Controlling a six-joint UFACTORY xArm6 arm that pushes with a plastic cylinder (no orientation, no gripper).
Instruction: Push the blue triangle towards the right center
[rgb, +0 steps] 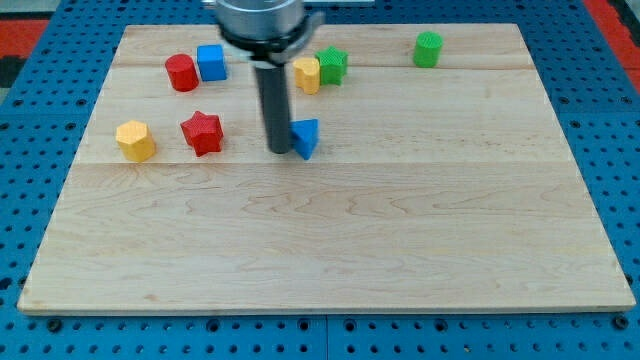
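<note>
**A:** Where's your small blue triangular block (305, 137) sitting?

**B:** On the pale wooden board (330, 240), left of centre and in the upper half. My tip (279, 151), the bottom of the dark rod, is at its left side, touching or nearly so. There's no gripper on this arm, so nothing opens, clamps or holds; the rod only pushes.

**A:** So which step are you on?

**B:** By my reading, the start of the push. You'd want a steady slide toward the view's right, kept behind the block's middle so it doesn't slip off.

**A:** Which way does it point?

**B:** One corner seems to face the view's bottom; its long axis I can't make out.

**A:** Neighbours?

**B:** A red star block (202, 132) and a yellow hexagonal block (135, 140) lie to the left, and the rightward path looks open.
</note>
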